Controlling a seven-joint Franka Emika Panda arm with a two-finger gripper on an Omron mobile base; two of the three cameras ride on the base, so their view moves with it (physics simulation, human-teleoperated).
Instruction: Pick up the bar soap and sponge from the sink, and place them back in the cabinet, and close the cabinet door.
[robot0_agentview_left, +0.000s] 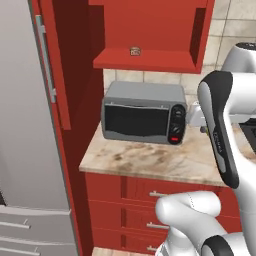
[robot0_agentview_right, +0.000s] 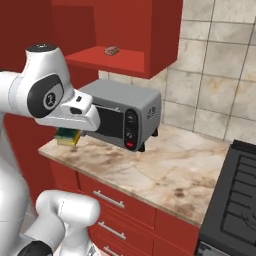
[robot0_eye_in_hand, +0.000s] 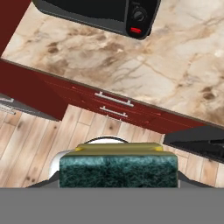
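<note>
Cabinet door open at left of left base view, bar soap already on cabinet shelf top centre. Gripper pinching sponge, bottom centre of hand view. Step: carrying sponge; next lift to shelf. Fingertips hidden, prob behind sponge

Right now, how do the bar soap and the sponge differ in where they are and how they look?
The bar soap lies on the red cabinet shelf, above the toaster oven; the sponge is held in the shut gripper, over the counter's edge. The soap is pinkish-brown; the sponge is dark green on one face, yellow on the other. Both are small and out of the sink.
</note>
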